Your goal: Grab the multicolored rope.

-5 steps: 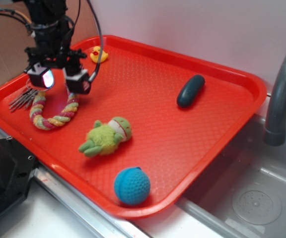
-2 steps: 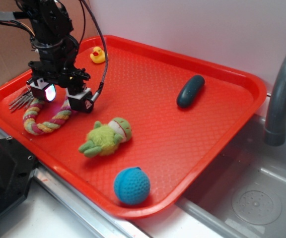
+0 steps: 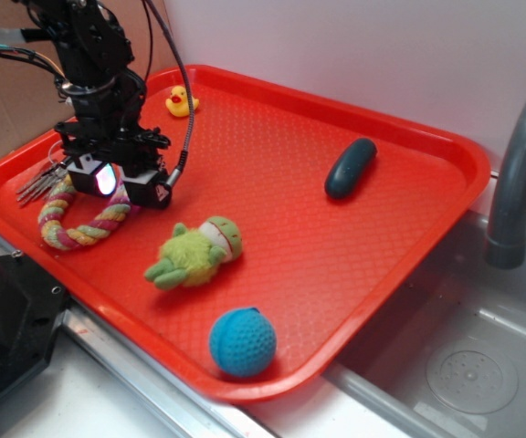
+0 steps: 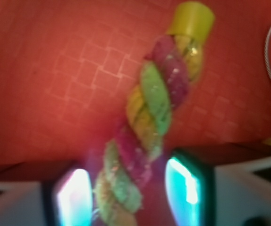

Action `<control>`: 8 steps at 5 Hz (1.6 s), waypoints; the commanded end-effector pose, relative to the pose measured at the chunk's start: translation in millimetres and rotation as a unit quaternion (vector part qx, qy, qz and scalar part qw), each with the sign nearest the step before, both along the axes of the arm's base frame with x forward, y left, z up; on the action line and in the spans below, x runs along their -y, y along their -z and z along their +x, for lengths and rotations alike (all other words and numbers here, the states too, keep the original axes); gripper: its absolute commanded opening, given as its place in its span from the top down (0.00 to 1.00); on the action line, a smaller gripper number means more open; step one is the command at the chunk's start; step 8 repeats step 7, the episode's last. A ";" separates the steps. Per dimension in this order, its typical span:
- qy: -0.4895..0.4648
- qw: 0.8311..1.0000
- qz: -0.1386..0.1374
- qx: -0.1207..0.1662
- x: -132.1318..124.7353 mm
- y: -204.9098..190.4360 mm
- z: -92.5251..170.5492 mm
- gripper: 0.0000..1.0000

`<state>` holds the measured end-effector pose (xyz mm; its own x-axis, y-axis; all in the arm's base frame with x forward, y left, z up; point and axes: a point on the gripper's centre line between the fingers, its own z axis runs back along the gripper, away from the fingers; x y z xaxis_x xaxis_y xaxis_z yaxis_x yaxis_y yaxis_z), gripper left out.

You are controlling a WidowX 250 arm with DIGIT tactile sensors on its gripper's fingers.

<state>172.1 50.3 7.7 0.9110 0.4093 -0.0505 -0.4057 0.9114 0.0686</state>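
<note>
The multicolored rope (image 3: 76, 233) lies bent in a U at the left end of the red tray (image 3: 464, 164). Its strands are yellow, pink, green and white. My gripper (image 3: 124, 185) is down over the rope's right arm, one finger on each side of it. In the wrist view the rope (image 4: 154, 103) runs up between the two glowing pads (image 4: 74, 197), close to the left pad with a gap to the right one. A yellow cap (image 4: 192, 19) ends the rope. The gripper (image 4: 131, 193) is open around the rope.
A green plush frog (image 3: 194, 251) lies just right of the rope. A blue ball (image 3: 243, 342) sits at the front rim, a yellow duck (image 3: 181, 100) at the back, a dark green oblong (image 3: 350, 167) to the right. Metal keys (image 3: 42, 181) lie left of the gripper. A faucet (image 3: 519, 182) and sink (image 3: 464, 365) stand to the right.
The gripper has come down over the rope's right arm and its fingers have drawn closer together. The rope has shifted a little to the left.
</note>
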 end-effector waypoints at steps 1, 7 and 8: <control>-0.001 1.000 -0.007 -0.026 -9.6 6.2 -22.1 1.00; 0.016 0.992 -0.125 0.026 44.1 -202.5 -33.2 1.00; 0.016 0.992 -0.125 0.026 44.1 -202.5 -33.2 1.00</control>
